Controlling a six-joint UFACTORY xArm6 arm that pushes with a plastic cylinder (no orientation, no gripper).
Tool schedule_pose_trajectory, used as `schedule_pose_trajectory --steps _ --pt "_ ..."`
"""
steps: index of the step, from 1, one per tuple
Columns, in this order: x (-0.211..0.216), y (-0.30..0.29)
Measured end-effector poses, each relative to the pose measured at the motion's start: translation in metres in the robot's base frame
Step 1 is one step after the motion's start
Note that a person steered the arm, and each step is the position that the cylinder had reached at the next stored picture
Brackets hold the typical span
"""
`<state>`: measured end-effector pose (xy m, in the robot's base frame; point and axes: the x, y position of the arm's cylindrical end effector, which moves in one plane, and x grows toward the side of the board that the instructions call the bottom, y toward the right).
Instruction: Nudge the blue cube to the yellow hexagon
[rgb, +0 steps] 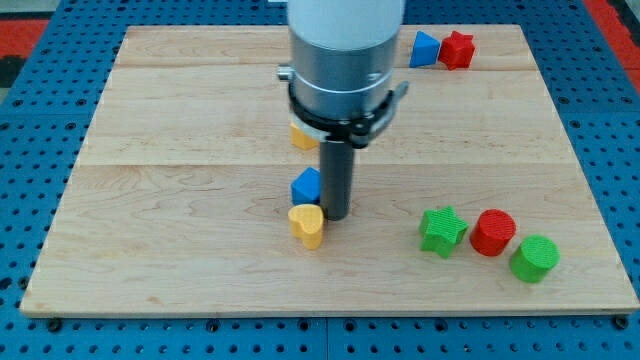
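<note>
My tip (334, 216) had no claw to open or shut and held nothing; it stood touching the blue cube (305, 185) on the view's right. The cube sat just above a yellow heart (307, 225). The yellow hexagon (302, 137), half hidden under my arm, lay apart toward the view's top, so the nudging remained undone.

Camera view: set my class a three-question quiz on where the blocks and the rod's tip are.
1. True or false: my tip is on the view's right of the blue cube.
2. Which block lies just below the blue cube in the view? A purple star; B yellow heart; C white cube.
3. How many green blocks are on the board?

Key: 1 true. 2 B. 3 two: green star, green cylinder.
</note>
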<state>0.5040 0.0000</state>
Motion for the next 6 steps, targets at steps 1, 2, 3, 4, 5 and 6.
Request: schedule_pose_trajectory --steps 1,2,3,4,5,6 --pt "-0.037 -0.009" --pt "0.003 -0.003" --pt "0.008 -0.059" --pt "-0.024 -0.063" --pt "-0.055 -0.021" --pt "-0.075 0.012"
